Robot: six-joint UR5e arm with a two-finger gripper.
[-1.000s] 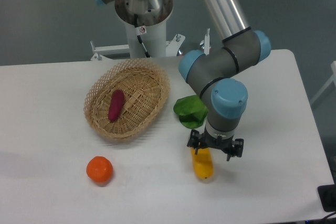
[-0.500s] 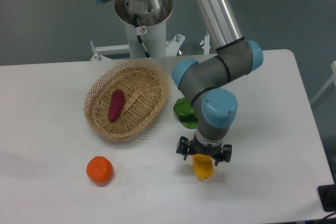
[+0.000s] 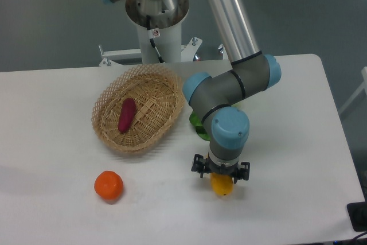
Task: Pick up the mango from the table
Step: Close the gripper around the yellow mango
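The yellow-orange mango (image 3: 223, 187) lies on the white table (image 3: 298, 142) at the front, right of centre. Only its near end shows below the arm's wrist. My gripper (image 3: 221, 178) hangs straight over the mango, pointing down, with its black body just above the fruit. The fingers show below the wrist, and the jaws stand wide open on either side of the mango, not gripping it.
A wicker basket (image 3: 109, 107) with a purple-red sweet potato (image 3: 127, 115) stands left of the arm. A round orange (image 3: 109, 186) lies front left. A green leafy item (image 3: 197, 124) sits partly hidden behind the arm. The robot base (image 3: 156, 21) is at the back.
The arm's wrist and gripper have moved left and forward, from right of the mango's top to directly over it, covering more of the fruit. The mango has not moved.
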